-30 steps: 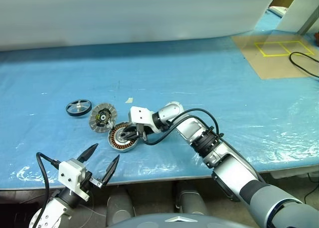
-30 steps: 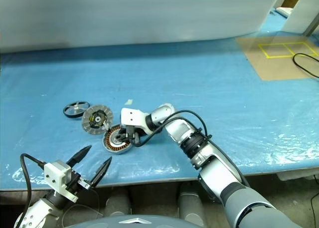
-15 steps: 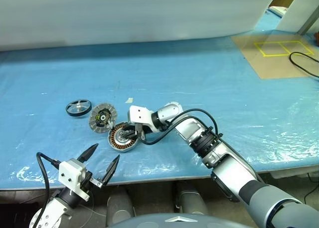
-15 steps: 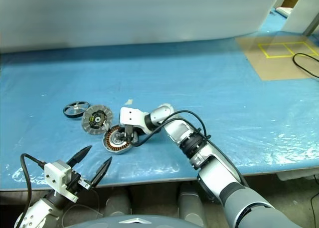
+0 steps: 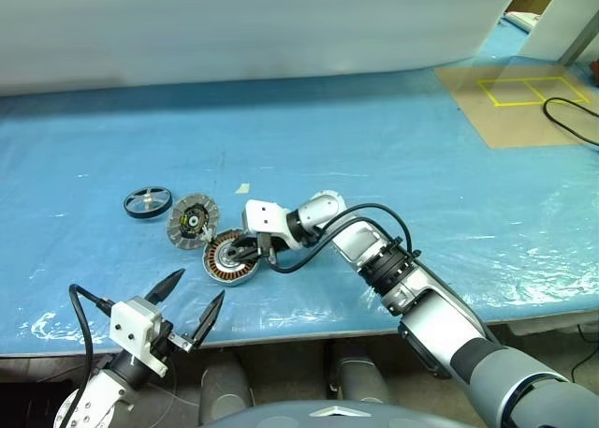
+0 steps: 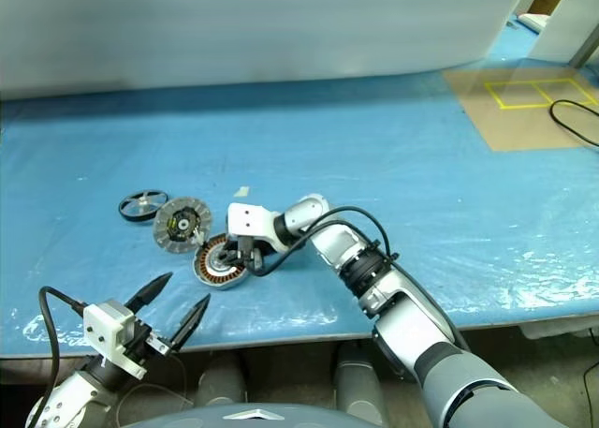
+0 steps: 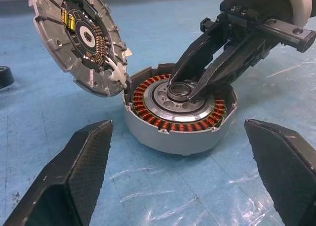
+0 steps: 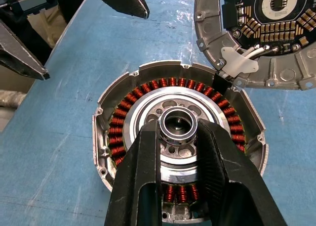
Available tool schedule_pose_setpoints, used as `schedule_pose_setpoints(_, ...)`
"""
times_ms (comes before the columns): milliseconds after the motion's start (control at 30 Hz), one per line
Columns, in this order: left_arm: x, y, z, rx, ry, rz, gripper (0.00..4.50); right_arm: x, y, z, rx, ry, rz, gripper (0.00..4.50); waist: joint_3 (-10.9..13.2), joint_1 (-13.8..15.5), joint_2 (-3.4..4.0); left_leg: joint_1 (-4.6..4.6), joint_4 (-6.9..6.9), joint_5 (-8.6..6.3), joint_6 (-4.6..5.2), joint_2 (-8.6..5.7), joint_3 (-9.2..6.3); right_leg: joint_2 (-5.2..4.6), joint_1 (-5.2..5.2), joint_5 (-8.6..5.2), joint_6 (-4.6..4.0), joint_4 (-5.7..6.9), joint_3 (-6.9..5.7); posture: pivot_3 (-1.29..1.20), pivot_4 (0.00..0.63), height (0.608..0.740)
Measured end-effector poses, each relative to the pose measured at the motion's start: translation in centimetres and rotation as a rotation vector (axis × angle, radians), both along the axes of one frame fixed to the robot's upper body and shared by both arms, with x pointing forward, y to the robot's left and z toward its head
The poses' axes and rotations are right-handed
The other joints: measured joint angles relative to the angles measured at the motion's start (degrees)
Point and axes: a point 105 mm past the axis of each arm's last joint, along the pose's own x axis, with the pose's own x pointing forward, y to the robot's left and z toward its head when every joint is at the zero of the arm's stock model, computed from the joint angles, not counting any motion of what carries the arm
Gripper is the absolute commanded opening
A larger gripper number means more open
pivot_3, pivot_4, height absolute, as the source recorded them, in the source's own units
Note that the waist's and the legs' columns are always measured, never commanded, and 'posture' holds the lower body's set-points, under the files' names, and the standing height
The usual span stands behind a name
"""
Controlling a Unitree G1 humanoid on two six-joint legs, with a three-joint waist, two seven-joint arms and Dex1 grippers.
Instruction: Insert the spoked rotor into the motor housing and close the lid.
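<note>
right gripper (image 8: 177, 137) pinches motor housing (image 7: 178, 110) hub | left gripper (image 5: 192, 302) wide open | heavy, stiff metal; you grab its rim, not the thin copper wires

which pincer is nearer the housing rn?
Right. The right pincer sits on the housing, fingers closed around its hub; the left pincer hangs open off the table edge, nearer the robot.

We see the round grey motor housing with its copper-brown ring of windings (image 5: 230, 258) blocked from above: the right gripper (image 7: 180, 89) has its black fingers closed on the central hub. The silver-segmented round lid (image 5: 192, 221) leans tilted against the housing's far-left rim, closing that side. Beyond the lid lies the black-rimmed spoked rotor (image 5: 147, 201). The blue sheet-covered table (image 5: 393, 156) right of the housing is open, and the wide-spread left gripper (image 5: 194, 305) hangs near its front.
</note>
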Motion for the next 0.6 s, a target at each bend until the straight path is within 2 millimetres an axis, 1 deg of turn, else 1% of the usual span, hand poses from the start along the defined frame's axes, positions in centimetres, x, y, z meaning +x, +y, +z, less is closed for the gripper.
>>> schedule_pose_setpoints(600, 0.11, -0.07, -0.13, -0.003, 0.003, -0.004, 4.5, 0.12, 0.23, 0.04, 0.01, -0.005, -0.013, 0.66, 0.0, 0.0, 0.0, 0.0, 0.04, 0.0, 0.0, 0.0, 0.0, 0.0, 0.0, 0.0, 0.0, 0.01, 0.0, 0.0, 0.15, 0.74)
